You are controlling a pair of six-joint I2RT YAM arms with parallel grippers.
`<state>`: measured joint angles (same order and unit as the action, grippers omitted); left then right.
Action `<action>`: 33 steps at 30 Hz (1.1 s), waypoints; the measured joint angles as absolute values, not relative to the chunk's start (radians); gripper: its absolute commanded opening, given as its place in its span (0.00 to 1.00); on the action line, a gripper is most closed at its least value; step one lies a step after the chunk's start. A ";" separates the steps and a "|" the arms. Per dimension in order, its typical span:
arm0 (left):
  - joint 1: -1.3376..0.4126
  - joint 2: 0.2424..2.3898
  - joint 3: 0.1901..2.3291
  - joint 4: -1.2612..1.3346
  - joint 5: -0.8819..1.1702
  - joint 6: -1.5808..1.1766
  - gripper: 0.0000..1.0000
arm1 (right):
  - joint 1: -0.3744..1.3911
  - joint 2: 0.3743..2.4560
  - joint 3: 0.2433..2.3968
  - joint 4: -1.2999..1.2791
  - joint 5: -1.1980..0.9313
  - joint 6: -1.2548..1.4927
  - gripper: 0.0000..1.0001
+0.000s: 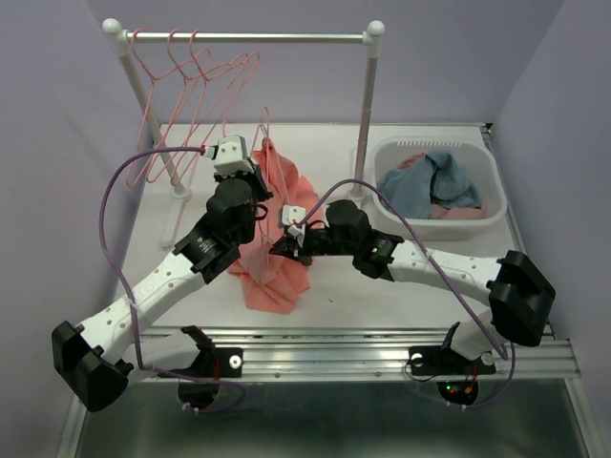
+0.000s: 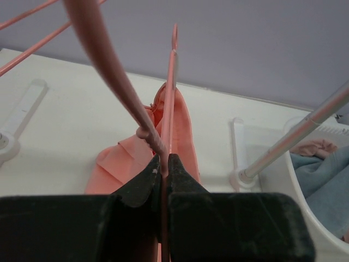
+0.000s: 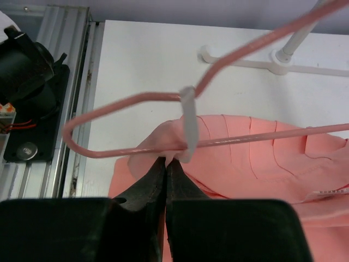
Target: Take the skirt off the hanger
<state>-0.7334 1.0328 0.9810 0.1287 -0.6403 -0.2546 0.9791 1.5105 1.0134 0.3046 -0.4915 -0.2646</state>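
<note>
A salmon-pink skirt [image 1: 277, 272] hangs from a pink wire hanger [image 1: 265, 134] held over the middle of the table, its hem bunched on the tabletop. My left gripper [image 1: 260, 186] is shut on the hanger [image 2: 170, 98]; in the left wrist view the wire runs between the closed jaws of this gripper [image 2: 164, 164], with the skirt [image 2: 185, 131] below. My right gripper [image 1: 282, 246] is shut at the hanger's near end. In the right wrist view the right gripper [image 3: 166, 161] pinches the skirt [image 3: 262, 158] edge just under a white fabric loop over the hanger [image 3: 109, 106].
A white clothes rack [image 1: 286, 37] stands at the back with several bare pink hangers [image 1: 191, 76] on its left end. Its right post [image 1: 365, 124] rises beside a white basket [image 1: 477, 215] of blue and pink clothes. The rack's feet lie to the left and right of the skirt.
</note>
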 measured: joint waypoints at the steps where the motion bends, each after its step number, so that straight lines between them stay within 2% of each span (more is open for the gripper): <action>1: -0.733 1.049 0.981 0.143 -0.656 -0.252 0.00 | 0.982 1.502 1.013 0.297 -0.489 -0.266 0.01; 9: -0.734 1.180 0.982 0.219 -0.760 -0.239 0.00 | 1.009 1.477 1.000 0.177 -0.474 -0.304 0.01; 21: -0.740 1.202 0.982 0.310 -0.897 -0.204 0.00 | 1.062 1.365 0.969 0.172 -0.426 -0.345 0.01; 29: -0.740 1.202 0.982 0.279 -0.893 -0.227 0.00 | 1.064 1.367 0.929 0.192 -0.368 -0.315 0.01; 33: -0.738 1.179 1.007 0.176 -0.817 -0.254 0.00 | 1.077 1.386 0.891 0.195 -0.270 -0.271 0.01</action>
<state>-0.7380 1.1790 1.0073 0.1761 -0.8169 -0.2543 1.0775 1.3861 0.8909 0.1951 -0.2699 -0.2714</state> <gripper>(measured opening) 0.113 0.028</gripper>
